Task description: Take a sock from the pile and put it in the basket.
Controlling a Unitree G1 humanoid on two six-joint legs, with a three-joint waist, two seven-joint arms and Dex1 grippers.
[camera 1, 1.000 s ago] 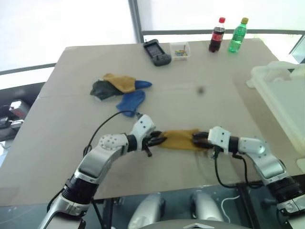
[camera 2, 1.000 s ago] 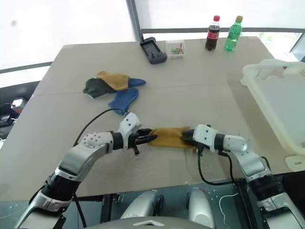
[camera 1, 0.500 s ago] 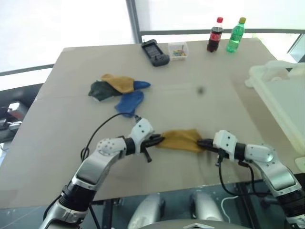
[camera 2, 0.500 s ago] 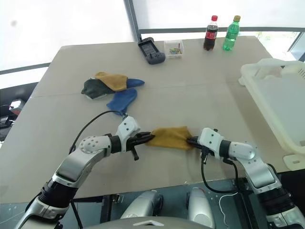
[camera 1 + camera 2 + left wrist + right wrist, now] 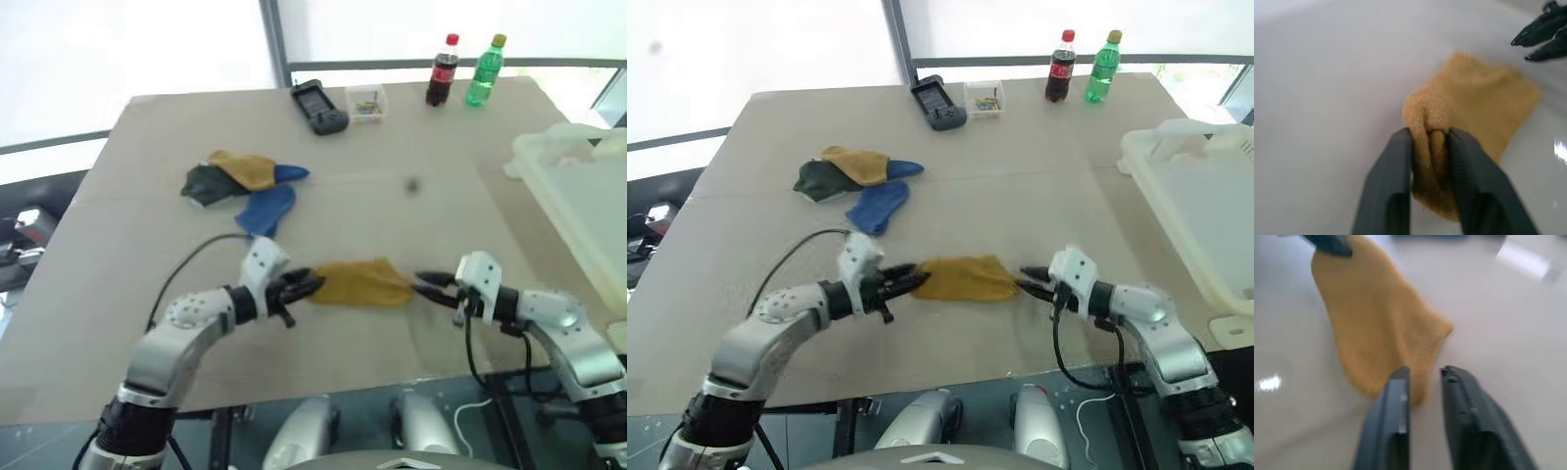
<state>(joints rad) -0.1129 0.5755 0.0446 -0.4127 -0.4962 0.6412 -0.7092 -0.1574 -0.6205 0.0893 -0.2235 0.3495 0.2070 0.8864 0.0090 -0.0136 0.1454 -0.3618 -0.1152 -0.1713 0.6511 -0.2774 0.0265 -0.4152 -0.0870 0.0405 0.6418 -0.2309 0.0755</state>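
Observation:
A mustard yellow sock (image 5: 358, 284) lies stretched out near the table's front edge, between my two grippers. My left gripper (image 5: 302, 286) is shut on a fold at its left end; the left wrist view shows the fabric (image 5: 1474, 107) pinched between both fingers. My right gripper (image 5: 429, 286) stands open just off the sock's right end, its tips apart and holding nothing. The pile (image 5: 240, 181), with mustard, dark green and blue socks, lies farther back on the left. The whitish basket (image 5: 588, 196) stands at the table's right edge.
At the table's back edge stand a black device (image 5: 320, 106), a small clear box of coloured bits (image 5: 368, 102), a cola bottle (image 5: 442, 70) and a green bottle (image 5: 487, 71). A black cable (image 5: 201, 250) loops over the table beside my left arm.
Both grippers have risen and drawn apart. The right gripper has let go of the sock's right end and now stands open. The left keeps hold of the left end.

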